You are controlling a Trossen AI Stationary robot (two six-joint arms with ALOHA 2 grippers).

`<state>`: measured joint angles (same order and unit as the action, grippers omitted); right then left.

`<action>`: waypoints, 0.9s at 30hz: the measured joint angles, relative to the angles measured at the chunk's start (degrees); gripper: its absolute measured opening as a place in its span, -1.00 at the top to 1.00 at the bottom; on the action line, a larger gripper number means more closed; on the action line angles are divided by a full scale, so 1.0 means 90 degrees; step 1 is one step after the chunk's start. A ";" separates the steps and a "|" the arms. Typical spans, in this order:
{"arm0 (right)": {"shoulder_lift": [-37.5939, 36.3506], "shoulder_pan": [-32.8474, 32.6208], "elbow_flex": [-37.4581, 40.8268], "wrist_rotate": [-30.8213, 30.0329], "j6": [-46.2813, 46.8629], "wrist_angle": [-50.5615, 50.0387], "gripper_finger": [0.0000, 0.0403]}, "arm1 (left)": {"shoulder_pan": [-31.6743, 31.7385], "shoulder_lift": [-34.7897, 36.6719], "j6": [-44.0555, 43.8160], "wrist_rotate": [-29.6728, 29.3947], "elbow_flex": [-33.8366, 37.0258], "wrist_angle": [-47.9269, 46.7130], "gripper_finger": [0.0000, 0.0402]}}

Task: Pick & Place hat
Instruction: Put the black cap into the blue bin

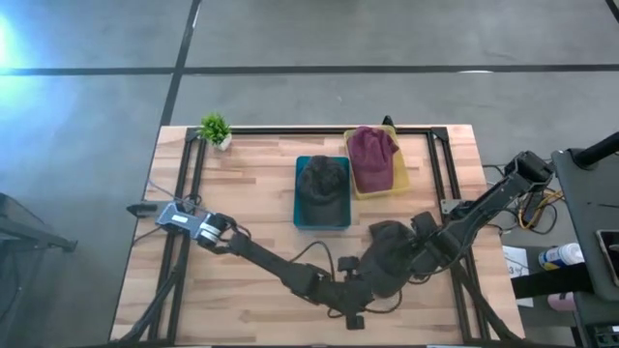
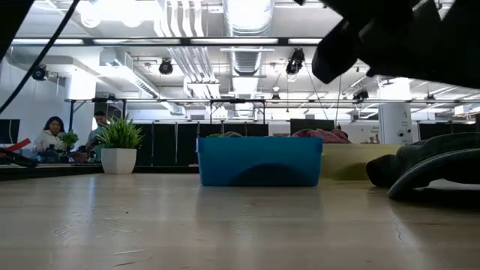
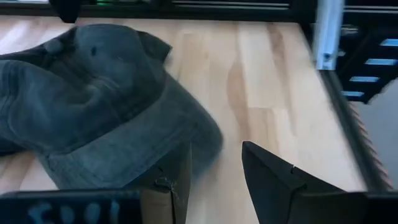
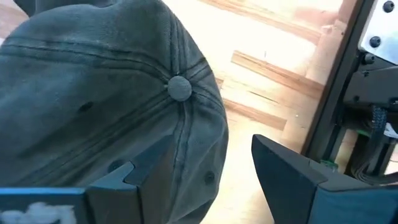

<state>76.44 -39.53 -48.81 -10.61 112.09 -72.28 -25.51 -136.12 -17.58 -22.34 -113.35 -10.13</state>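
The dark grey hat [image 1: 389, 253] lies on the bench [image 1: 242, 232] near its front edge. Left gripper [image 3: 214, 171] and right gripper [image 4: 196, 165] both hover at it, fingers parted, holding nothing.

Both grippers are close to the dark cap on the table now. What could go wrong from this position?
1. Both the left gripper and the right gripper are open around edges of the same grey cap. If both close and pull, the fabric may stretch or slip out.
2. The two arms meet closely over the cap, so they may bump each other.
3. The blue bin and the yellow bin each already hold a hat, so placing may be awkward.
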 joint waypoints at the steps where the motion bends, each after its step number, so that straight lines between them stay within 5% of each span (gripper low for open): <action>1: -0.0043 0.0000 0.0034 0.0000 -0.0007 0.0016 -0.05 | 0.0018 -0.0056 0.0000 -0.0047 -0.0051 -0.0006 0.31; 16: -0.0449 0.0002 0.0228 -0.0207 0.0146 0.0094 -0.05 | 0.0425 -0.0553 -0.0225 0.0256 -0.0096 0.0117 0.31; 27: -0.1106 -0.0007 0.0480 -0.0671 -0.0115 0.0572 -0.05 | 0.0409 -0.0544 -0.0424 0.0252 -0.0011 -0.1212 0.31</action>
<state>66.48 -39.59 -44.49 -16.65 111.06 -67.13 -21.83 -141.01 -21.40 -20.08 -113.45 -21.03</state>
